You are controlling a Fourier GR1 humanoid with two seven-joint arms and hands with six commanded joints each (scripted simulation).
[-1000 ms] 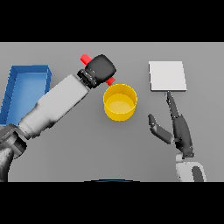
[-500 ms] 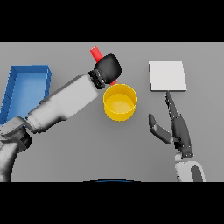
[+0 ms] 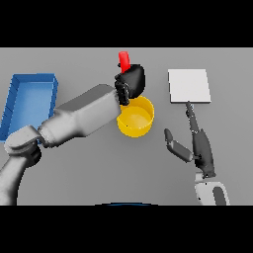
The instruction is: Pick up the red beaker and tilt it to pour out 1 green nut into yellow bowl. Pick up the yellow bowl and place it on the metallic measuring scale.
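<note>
Head view is all I have, looking down on the grey table (image 3: 89, 178). On my screen the left robot hand (image 3: 131, 81) sits at the far middle of the table, its dark fingers clenched round the red beaker (image 3: 123, 60). Only the base end of that beaker shows, poking out beyond the far side of the hand and leaning a little to the left; I cannot see its mouth or anything inside it. The white and grey left forearm runs in from the near left and crosses over the left rim of the yellow bowl (image 3: 136, 117).

That bowl stands on the table just near of the left robot hand, almost under it, its far left edge hidden by the wrist. I see only yellow inside the bowl; a small dark speck sits at its near left inner wall, but I cannot tell what it is.

Far right lies the metallic measuring scale (image 3: 189, 86), a pale square plate flat on the table, apart from the bowl. The right robot hand (image 3: 196, 144) shows at the near right, released, fingers straight and pointing toward the scale, thumb spread out to the left, holding nothing.

At the far left a blue tray (image 3: 15, 101) rests on the table, partly covered by the left arm.
</note>
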